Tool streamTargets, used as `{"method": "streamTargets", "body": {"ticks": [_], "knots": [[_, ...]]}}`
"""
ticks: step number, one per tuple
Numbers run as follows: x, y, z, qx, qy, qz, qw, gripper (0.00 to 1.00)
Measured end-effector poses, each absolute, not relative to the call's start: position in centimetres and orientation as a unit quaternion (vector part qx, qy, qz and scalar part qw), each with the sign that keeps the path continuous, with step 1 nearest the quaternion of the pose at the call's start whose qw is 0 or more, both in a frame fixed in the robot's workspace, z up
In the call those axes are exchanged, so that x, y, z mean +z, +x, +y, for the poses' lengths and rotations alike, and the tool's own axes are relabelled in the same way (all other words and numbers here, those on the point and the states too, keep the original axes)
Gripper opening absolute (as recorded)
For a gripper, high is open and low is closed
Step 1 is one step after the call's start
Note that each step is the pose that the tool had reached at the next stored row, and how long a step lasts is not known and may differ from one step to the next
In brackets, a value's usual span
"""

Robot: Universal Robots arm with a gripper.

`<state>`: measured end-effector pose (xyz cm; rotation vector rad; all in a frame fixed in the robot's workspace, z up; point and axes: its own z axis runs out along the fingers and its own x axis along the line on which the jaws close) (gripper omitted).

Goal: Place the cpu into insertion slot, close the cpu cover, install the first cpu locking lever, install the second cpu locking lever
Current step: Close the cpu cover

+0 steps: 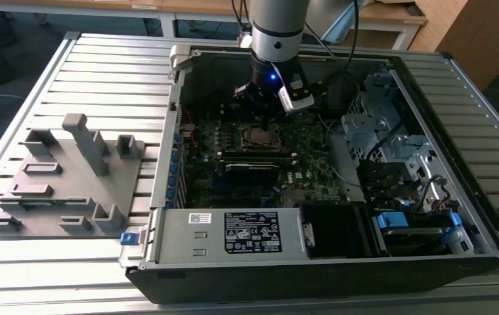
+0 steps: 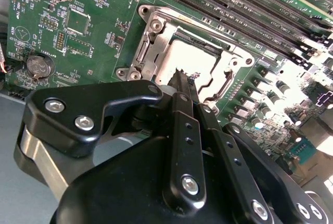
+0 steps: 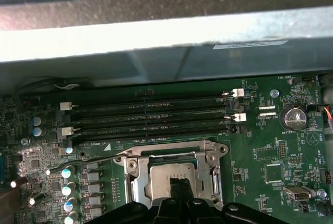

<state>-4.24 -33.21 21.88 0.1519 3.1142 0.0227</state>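
Empty fingers (image 2: 181, 114), pinched together, over the seated cpu (image 3: 161, 179).
The cover (image 3: 139, 182) looks down — bear on its frame, not the cpu.

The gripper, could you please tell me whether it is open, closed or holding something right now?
Gripper: shut, poised over the cpu, nothing visibly held.

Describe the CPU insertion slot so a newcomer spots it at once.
Look inside the open computer case at the green motherboard. The insertion slot sits beside the long black memory slots. It alone is square with a silver metal rim.
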Motion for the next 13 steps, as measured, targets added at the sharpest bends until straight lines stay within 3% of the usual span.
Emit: {"method": "streamTargets", "body": {"ticks": [13], "knots": [[21.8, -5.3, -33.2, 0.007, 0.049, 0.999, 0.012, 0.10]]}}
